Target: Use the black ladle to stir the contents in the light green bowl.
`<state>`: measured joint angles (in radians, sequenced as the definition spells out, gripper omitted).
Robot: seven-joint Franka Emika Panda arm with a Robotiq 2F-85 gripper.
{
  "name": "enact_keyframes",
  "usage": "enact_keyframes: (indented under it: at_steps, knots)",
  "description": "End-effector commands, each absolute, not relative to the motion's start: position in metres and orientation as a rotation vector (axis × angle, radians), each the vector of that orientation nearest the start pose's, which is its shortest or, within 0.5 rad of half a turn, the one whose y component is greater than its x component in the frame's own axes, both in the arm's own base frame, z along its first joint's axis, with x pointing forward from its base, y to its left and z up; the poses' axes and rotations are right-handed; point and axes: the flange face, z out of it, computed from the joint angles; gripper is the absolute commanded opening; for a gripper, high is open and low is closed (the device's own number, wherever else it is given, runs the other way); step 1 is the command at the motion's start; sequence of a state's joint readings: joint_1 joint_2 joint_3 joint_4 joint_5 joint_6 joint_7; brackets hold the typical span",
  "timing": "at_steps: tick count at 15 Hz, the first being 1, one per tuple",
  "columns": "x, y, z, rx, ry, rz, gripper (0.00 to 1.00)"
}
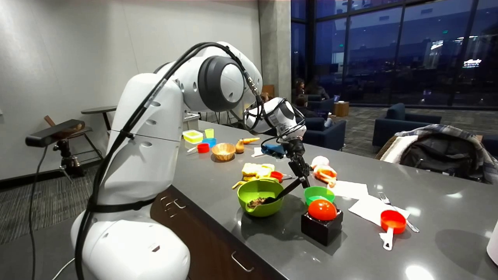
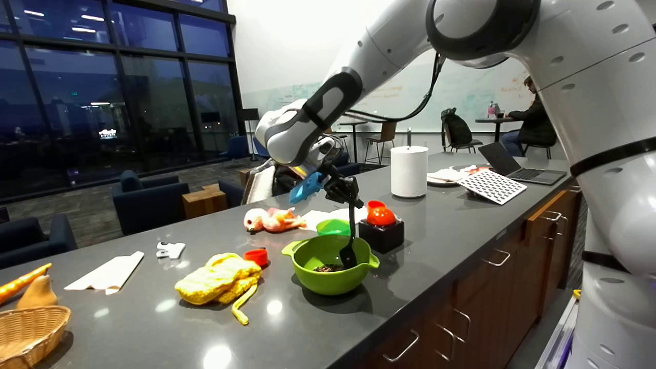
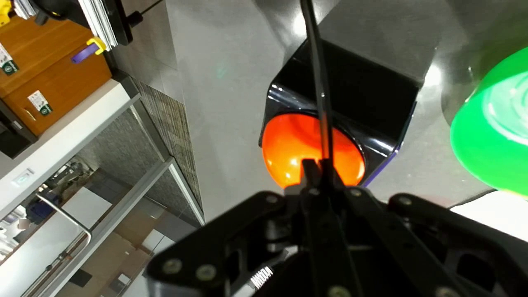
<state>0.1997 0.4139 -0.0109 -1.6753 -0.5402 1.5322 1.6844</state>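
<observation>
Black ladle (image 1: 290,188), held by the sole robot arm (image 1: 231,83), dipped into a light green bowl (image 1: 264,212) on a gray counter (image 1: 350,260): so it stands in an exterior view. Fingers (image 1: 304,179) are clamped on the ladle's upper end, higher than the bowl & off to its R in frame; from there the long axis slants down-L, crossing the bowl's rim to the dark contents (image 1: 255,202). Can't tell if the ladle touches that rim. In an exterior view the handle (image 2: 352,220) looks nearly upright, fingers above the bowl's R side, & the ladle's head (image 2: 348,256) is inside at that same side, just beside the contents or touching them; unclear which. In the wrist view the fingers are clenched round the handle, which runs from them to the top edge, passing in front of a black box (image 3: 371,95) w/ an orange-red dome (image 3: 288,144); bowl & head out of frame, a brighter green cup (image 3: 474,148) at the R edge. My guess: stirring step, w/ no more reaching needed. Coming move likely turns on that slant: grip high, head low in the bowl, so fingers need only trace a small loop above it. Risk: handle twisting in the grip, or a wide swing knocking box or cup.
</observation>
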Motion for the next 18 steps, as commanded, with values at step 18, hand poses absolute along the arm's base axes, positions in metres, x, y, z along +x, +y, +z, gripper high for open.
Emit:
enact_keyframes:
  at_steps: [18]
  knots:
    - [0.596, 0.117, 0.356, 1.947, -1.519, -0.051, 0.01]
